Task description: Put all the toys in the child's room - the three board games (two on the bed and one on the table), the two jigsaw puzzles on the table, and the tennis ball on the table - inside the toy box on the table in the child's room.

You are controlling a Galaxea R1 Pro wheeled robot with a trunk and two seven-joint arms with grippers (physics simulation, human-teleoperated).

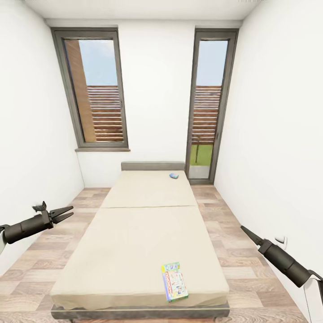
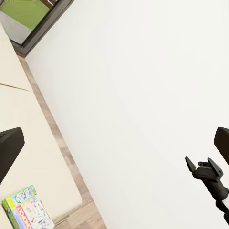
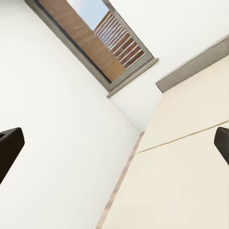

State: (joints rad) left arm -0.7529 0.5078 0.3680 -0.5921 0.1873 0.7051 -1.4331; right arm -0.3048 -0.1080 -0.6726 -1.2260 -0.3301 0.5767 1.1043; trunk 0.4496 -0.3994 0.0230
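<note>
Left end effector (image 1: 66,213): fingers spread wide open, nothing held, hanging over the floor off the bed's side. Right end effector (image 1: 246,232): seen as a dark tapering tip in the head view, nothing visibly in it; cannot tell from that view how far open it is. In the right wrist view the two fingers (image 3: 9,148) sit at opposite frame edges with nothing between them, so it reads as spread wide and empty.

Between the two end effectors lies the bed (image 1: 134,251), cream mattress in two panels with a seam. Multicolour board game (image 1: 174,281) lies flat on the near panel, ahead of and inward from the right end effector, closer to it than to the left one, near the mattress's front edge. It also shows in the left wrist view (image 2: 27,210), beyond that end effector's fingers. Small blue board game (image 1: 174,176) lies on the far panel by the headboard, well apart from both end effectors.

Beyond: wood-plank floor (image 1: 40,273), white walls, window (image 1: 95,89) and glazed door (image 1: 204,107) on the far wall.

Step in hand, as judged: approach to the bed, first pick not yet begun. Next move likely calls for bringing the right end effector inward and down over the multicolour box, fingers spanning its narrow width. Flat box on soft mattress, so getting a finger under its edge may be awkward.
</note>
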